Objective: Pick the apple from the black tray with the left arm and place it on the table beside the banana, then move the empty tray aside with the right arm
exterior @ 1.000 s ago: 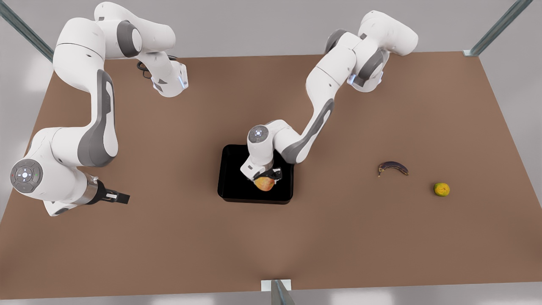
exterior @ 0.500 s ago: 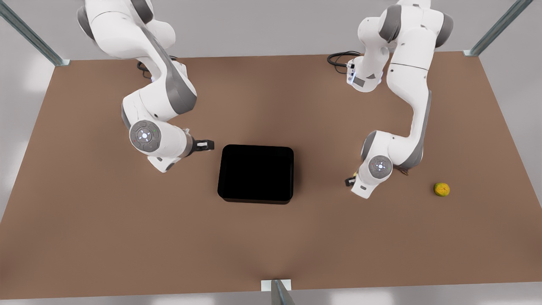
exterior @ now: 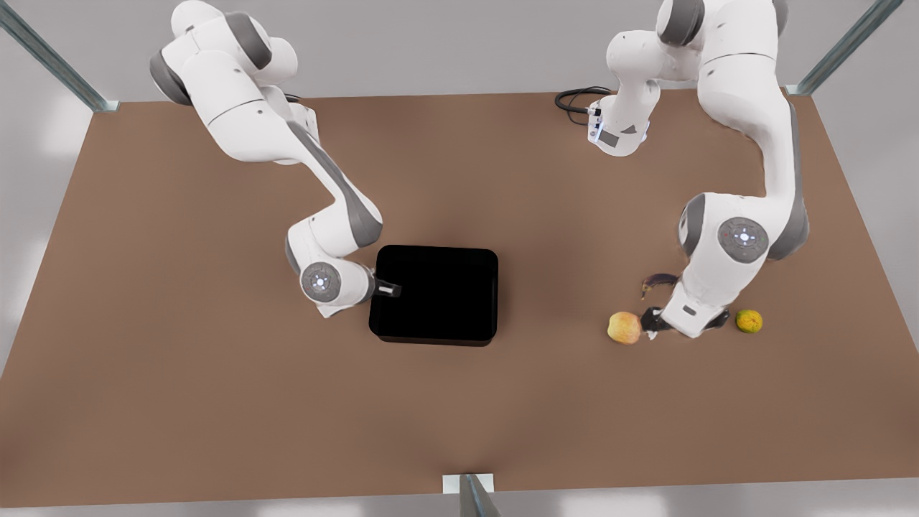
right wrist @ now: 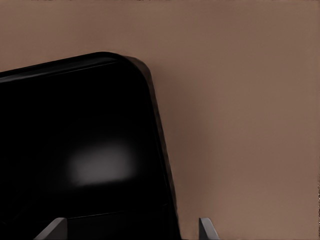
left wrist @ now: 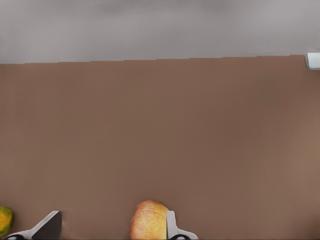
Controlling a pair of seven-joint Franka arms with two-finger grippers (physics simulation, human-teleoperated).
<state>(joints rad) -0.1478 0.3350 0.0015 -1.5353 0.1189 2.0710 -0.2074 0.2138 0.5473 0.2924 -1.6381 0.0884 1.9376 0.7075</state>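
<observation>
- Table (exterior: 215,402): flat brown top bearing both arms, the tray and three fruits.
- Black tray (exterior: 434,296): glossy, rectangular, rounded corners, low rim; lies near the table's middle with nothing in it; in the right wrist view (right wrist: 75,150) one rounded corner and a long edge show against the brown top.
- Apple (exterior: 624,328): yellow-orange with a reddish blush; rests on the table at the front view's right, well apart from the tray; in the left wrist view (left wrist: 148,220) it sits against one fingertip.
- Banana (exterior: 659,281): dark, curved; lies on the table near the apple, on its far side; partly hidden by the arm above it.
- Citrus fruit (exterior: 749,321): smaller, yellow-green; on the table past the gripper from the apple; its edge shows in the left wrist view (left wrist: 5,221).
- Left gripper (exterior: 652,322): low over the table between apple and citrus fruit, just beside the apple; fingers (left wrist: 50,226) spread wide; the apple is off to one side, not clamped.
- Right gripper (exterior: 388,290): at the tray's rim on the front view's left, reaching over the edge; its fingertips (right wrist: 207,230) stand apart, straddling the rim; whether they touch the rim cannot be told.
</observation>
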